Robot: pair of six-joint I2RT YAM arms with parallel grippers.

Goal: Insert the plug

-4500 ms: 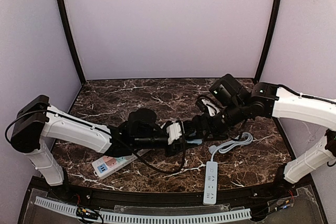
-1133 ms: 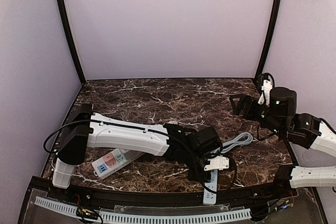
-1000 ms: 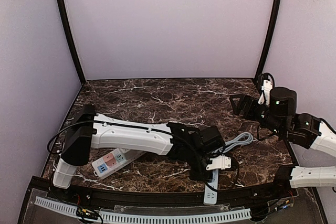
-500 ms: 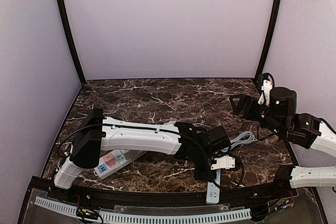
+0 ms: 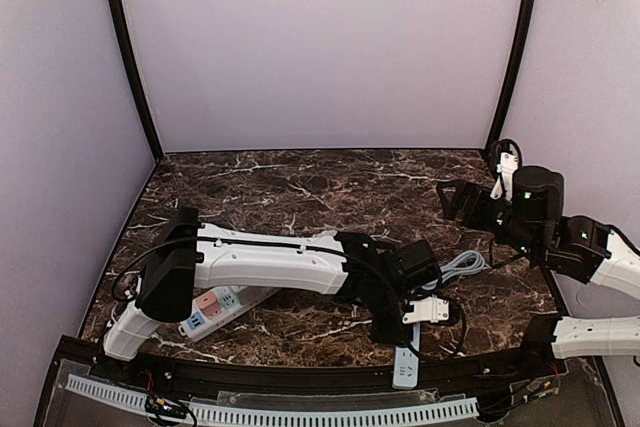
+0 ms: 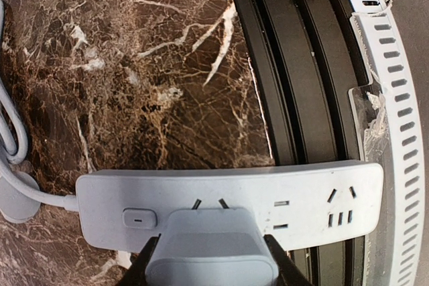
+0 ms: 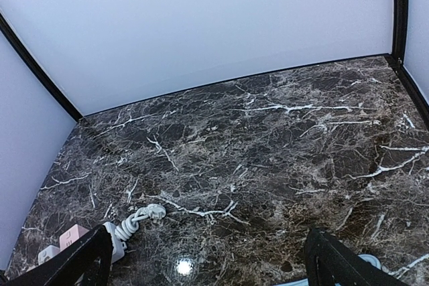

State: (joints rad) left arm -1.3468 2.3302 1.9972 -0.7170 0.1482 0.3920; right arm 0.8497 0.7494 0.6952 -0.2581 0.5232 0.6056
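Left gripper (image 6: 212, 267) is clamped on the plug (image 6: 211, 246), its prongs (image 6: 196, 203) right at the strip (image 6: 301, 195) just ahead of the fingers. The danger now is a skewed push: if they're off the slots they could jam, bend, or shove the loose strip toward the table (image 6: 134, 65) edge. Right gripper (image 7: 211, 262) hangs wide apart and empty, well away, so nothing braces that strip.

The left arm (image 5: 265, 265) and right arm (image 5: 620, 269) have white shells, black joints and black cables
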